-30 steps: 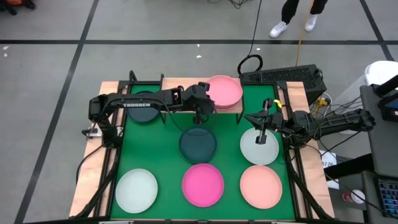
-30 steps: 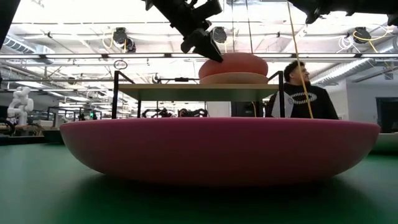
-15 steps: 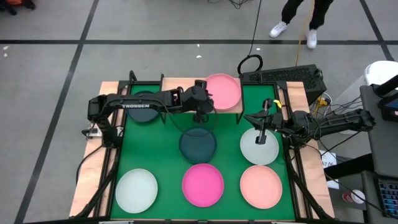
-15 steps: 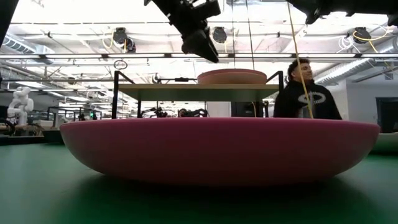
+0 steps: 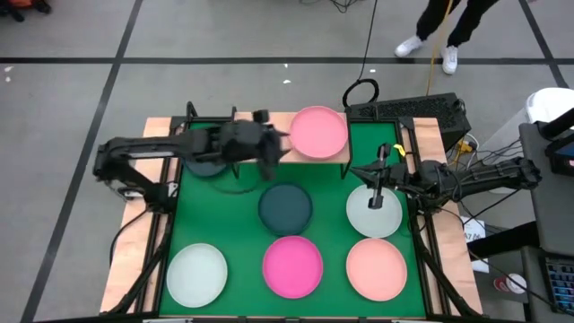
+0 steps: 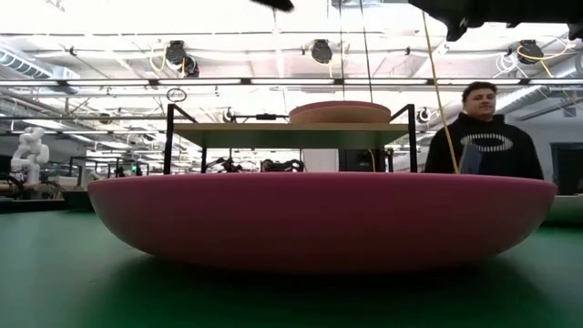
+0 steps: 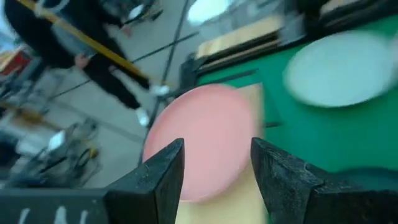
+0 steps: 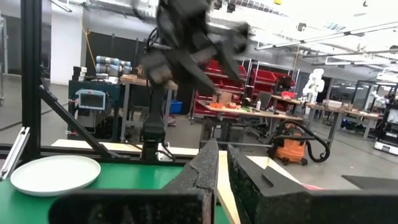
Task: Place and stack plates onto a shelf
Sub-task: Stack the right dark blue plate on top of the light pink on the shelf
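Observation:
A pink plate (image 5: pixel 319 132) lies flat on the right part of the wooden shelf (image 5: pixel 260 121) at the table's far edge. The low view shows the plate (image 6: pixel 340 112) on top of the board (image 6: pixel 273 133). My left gripper (image 5: pixel 269 151) hovers open, above and to the left of that plate, touching nothing. In the left wrist view its fingers (image 7: pixel 214 168) frame the pink plate (image 7: pixel 205 134). My right gripper (image 5: pixel 372 179) is shut and empty above a pale mint plate (image 5: pixel 374 213).
On the green mat (image 5: pixel 336 229) lie a dark teal plate (image 5: pixel 285 208), a magenta plate (image 5: pixel 292 266), a salmon plate (image 5: pixel 377 269) and a pale plate (image 5: pixel 196 274). Another dark plate (image 5: pixel 202 163) is partly under the left arm. A person (image 6: pixel 485 137) stands beyond the table.
My left gripper has let go of the pink plate's edge, then risen and drawn back toward the table's left edge. The plate was tipped up a second ago and has settled flat on the shelf. The person behind has walked to the right.

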`<action>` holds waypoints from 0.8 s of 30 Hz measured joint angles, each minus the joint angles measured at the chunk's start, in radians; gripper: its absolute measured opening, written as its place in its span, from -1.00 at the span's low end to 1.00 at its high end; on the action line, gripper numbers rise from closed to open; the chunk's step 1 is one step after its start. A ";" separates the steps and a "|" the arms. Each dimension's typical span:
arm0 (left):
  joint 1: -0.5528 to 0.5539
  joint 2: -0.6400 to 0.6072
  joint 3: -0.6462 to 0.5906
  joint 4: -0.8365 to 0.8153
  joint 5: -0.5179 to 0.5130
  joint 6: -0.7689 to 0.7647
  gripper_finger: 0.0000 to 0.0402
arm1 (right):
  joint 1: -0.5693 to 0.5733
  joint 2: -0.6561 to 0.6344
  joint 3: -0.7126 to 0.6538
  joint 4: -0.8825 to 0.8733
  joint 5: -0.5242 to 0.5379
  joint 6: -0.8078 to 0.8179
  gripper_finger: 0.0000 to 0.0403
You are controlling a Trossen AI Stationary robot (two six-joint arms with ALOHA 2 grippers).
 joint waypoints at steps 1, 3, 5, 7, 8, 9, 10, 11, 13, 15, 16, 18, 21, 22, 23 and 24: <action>-0.020 -0.025 0.001 -0.002 0.000 -0.014 -0.05 | 0.000 0.000 0.000 -0.004 0.000 0.000 -0.89; -0.056 -0.082 -0.005 -0.018 0.001 -0.040 -0.05 | 0.000 0.000 0.000 -0.004 0.000 0.000 -0.89; -0.088 -0.132 -0.034 -0.010 -0.016 -0.069 -0.05 | 0.000 -0.001 0.000 -0.004 0.000 0.000 -0.89; -0.120 -0.187 -0.083 -0.001 -0.040 -0.099 -0.05 | 0.000 0.000 0.000 -0.004 -0.002 0.001 -0.89; -0.140 -0.215 -0.117 -0.004 -0.059 -0.122 -0.05 | 0.000 0.000 0.000 -0.005 -0.002 0.006 -0.89; -0.159 -0.244 -0.157 0.007 -0.083 -0.145 -0.05 | 0.000 0.000 0.000 -0.008 -0.002 0.014 -0.89; -0.180 -0.276 -0.203 0.029 -0.113 -0.169 -0.05 | 0.000 0.000 0.000 -0.011 -0.003 0.021 -0.89; -0.203 -0.307 -0.257 0.051 -0.145 -0.192 -0.05 | 0.000 0.000 0.000 -0.012 -0.003 0.026 -0.89; -0.245 -0.370 -0.381 0.144 -0.207 -0.230 -0.05 | 0.000 -0.001 0.000 -0.020 -0.003 0.027 -0.89; -0.279 -0.428 -0.509 0.270 -0.241 -0.259 -0.05 | 0.000 0.000 0.000 -0.020 -0.003 0.027 -0.89; -0.294 -0.452 -0.572 0.325 -0.254 -0.272 -0.05 | 0.000 0.002 0.000 -0.019 -0.003 0.027 -0.89; -0.315 -0.498 -0.681 0.433 -0.263 -0.301 -0.05 | 0.000 0.003 0.000 -0.019 0.023 0.026 -0.89; -0.329 -0.542 -0.832 0.598 -0.270 -0.318 -0.05 | 0.000 0.014 0.000 -0.024 0.086 0.027 -0.89; -0.330 -0.552 -0.877 0.655 -0.270 -0.315 -0.05 | 0.000 0.020 0.000 -0.025 0.103 0.027 -0.89; -0.330 -0.561 -0.917 0.708 -0.271 -0.308 -0.05 | 0.000 0.026 0.000 -0.025 0.108 0.027 -0.89; -0.330 -0.566 -0.949 0.762 -0.273 -0.297 -0.05 | 0.000 0.031 0.000 -0.025 0.121 0.026 -0.89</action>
